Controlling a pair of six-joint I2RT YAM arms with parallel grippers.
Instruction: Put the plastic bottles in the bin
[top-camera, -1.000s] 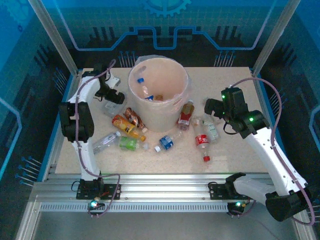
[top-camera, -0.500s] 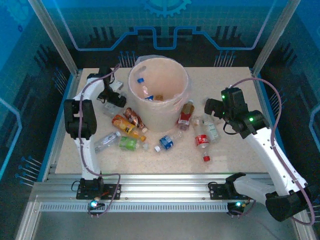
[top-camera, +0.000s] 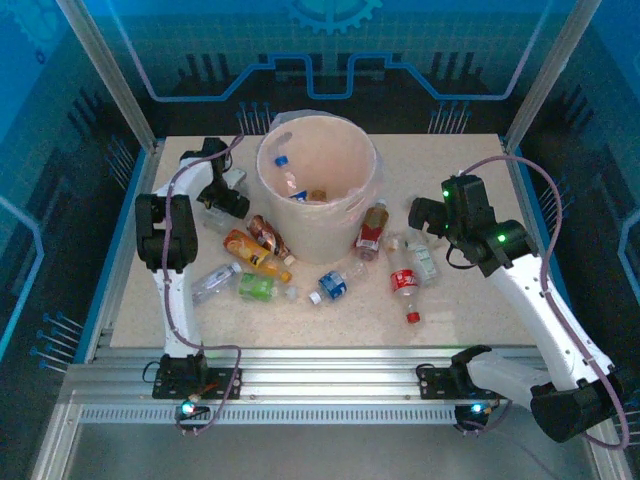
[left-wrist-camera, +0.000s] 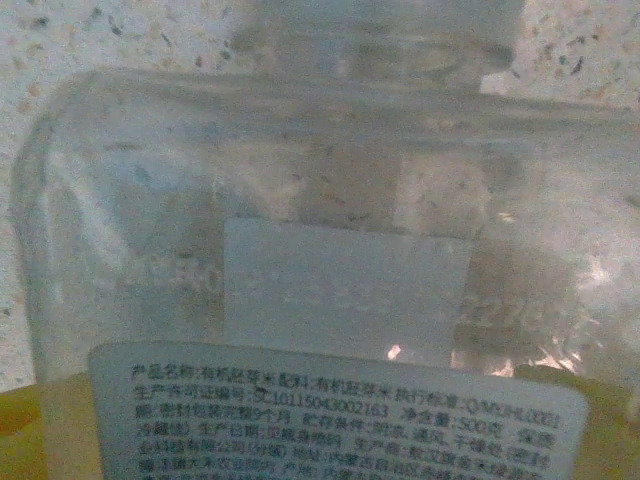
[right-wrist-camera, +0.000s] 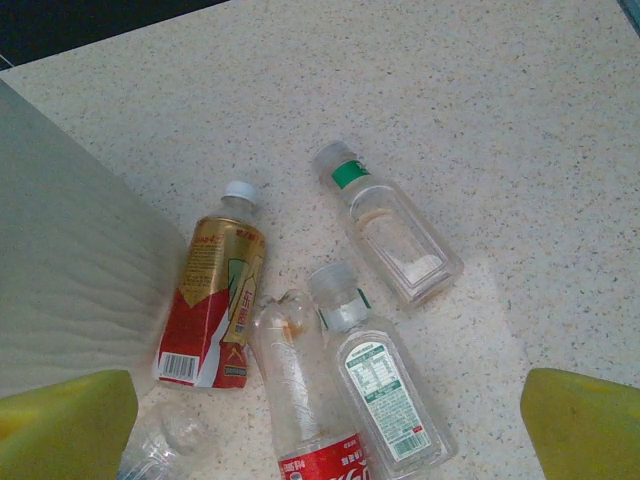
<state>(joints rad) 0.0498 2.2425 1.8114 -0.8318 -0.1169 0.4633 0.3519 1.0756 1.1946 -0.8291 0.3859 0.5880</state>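
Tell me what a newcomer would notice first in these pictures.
The big white bin at the back middle of the table, a few bottles inside, draws the eye first. Loose bottles lie scattered in front of it. The left gripper is down beside the bin with a clear bottle close against its camera; the right gripper hangs open over more bottles.

A clear plastic bottle (left-wrist-camera: 330, 180) sits so close that it spans nearly the whole frame, soft and out of focus. Its neck rises at the top centre, cut off by the upper edge. A white label (left-wrist-camera: 340, 415) with small black Chinese print runs along the bottom. Speckled tabletop (left-wrist-camera: 60, 40) shows in both upper corners. Yellow pads (left-wrist-camera: 40, 430) sit in the lower corners; whether they touch the bottle cannot be told.
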